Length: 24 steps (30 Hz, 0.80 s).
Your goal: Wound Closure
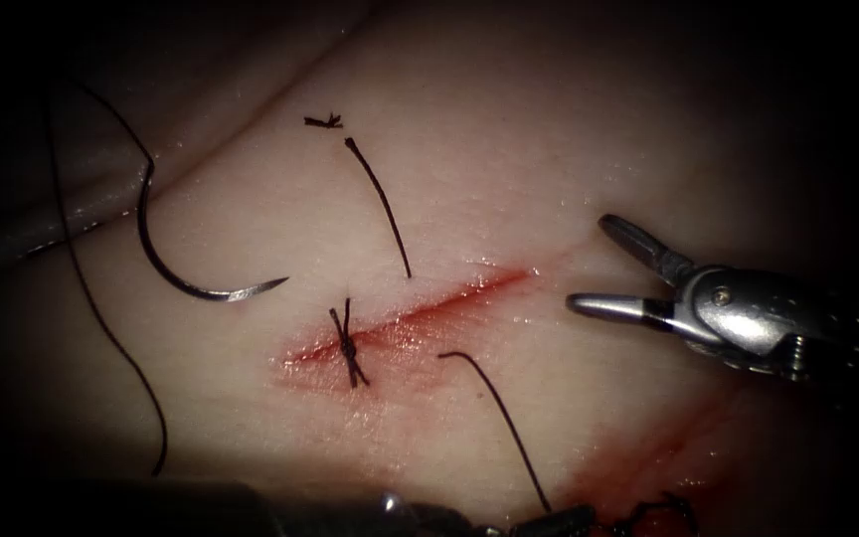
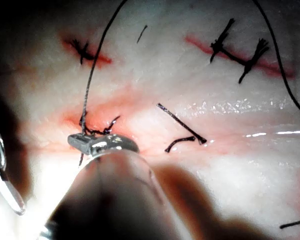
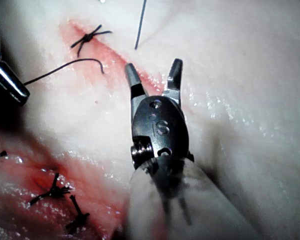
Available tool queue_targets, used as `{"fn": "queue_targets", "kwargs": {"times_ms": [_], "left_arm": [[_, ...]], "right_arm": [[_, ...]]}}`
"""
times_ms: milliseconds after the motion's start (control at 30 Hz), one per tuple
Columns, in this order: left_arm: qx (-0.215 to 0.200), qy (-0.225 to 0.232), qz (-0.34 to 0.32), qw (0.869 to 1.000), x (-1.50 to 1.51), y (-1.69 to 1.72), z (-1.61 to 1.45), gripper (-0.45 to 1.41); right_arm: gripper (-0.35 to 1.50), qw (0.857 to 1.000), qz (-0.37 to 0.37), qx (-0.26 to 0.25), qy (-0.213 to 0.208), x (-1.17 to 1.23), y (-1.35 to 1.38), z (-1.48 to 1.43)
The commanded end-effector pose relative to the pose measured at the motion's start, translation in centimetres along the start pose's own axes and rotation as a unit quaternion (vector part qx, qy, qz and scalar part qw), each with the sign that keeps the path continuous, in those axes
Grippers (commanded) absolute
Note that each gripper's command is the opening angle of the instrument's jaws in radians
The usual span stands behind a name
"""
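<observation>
My right claw (image 1: 589,261) hangs just beyond the right end of the cut (image 1: 449,298), its jaws spread wide and holding nothing; from my right wrist I see the same thing, the right claw (image 3: 153,67) gaping over the tissue (image 1: 569,129) with both tips bare. My left claw (image 1: 559,519) sits low at the near edge, and its jaws look closed on a strand of thread (image 1: 504,418) that comes out of the skin on the right of the knot (image 1: 348,346). That knot sits across the left part of the cut, which is wet with red fluid (image 1: 400,323); the rest of the cut to the right is open. The needle (image 1: 166,268) lies free on the tissue well left of the cut, not in it, held by neither claw, its point turned toward the knot and its long thread trailing off around the left. A cut end of thread (image 1: 380,204) lies above the cut, with a small frayed scrap (image 1: 323,121) farther up. As I judge it, the care here is in how the thread gets handled to tie the stitch, while the needle stays lying free. I would keep my open claw clear of the knot so nothing snags, and keep the left claw's strand slack enough not to tug on the tied stitch.
</observation>
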Motion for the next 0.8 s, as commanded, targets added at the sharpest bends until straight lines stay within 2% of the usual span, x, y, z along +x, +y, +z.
{"fn": "queue_targets", "kwargs": {"times_ms": [33,133,333,400,800], "left_arm": [[-0.002,0.005,-0.001,1.0,-0.04,0.03,0.02,-0.45],[-0.008,0.02,0.002,1.0,-0.2,-0.06,-0.09,-0.45],[-0.014,0.041,0.007,0.999,-0.38,-0.08,-0.16,-0.45],[-0.015,0.046,0.012,0.999,-0.42,-0.09,-0.17,-0.45],[-0.026,0.09,-0.008,0.996,-0.53,-0.12,-0.15,-0.45]], "right_arm": [[1.21,1.0,-0.019,0.01,0.006,-0.07,-0.06,0.1],[1.18,0.994,-0.095,0.04,0.031,-0.13,-0.17,0.2],[1.11,0.977,-0.196,0.074,0.051,-0.15,-0.32,0.33],[1.16,0.972,-0.214,0.077,0.057,-0.13,-0.35,0.37],[1.13,0.945,-0.301,0.109,0.062,0.05,-0.61,0.68]]}}
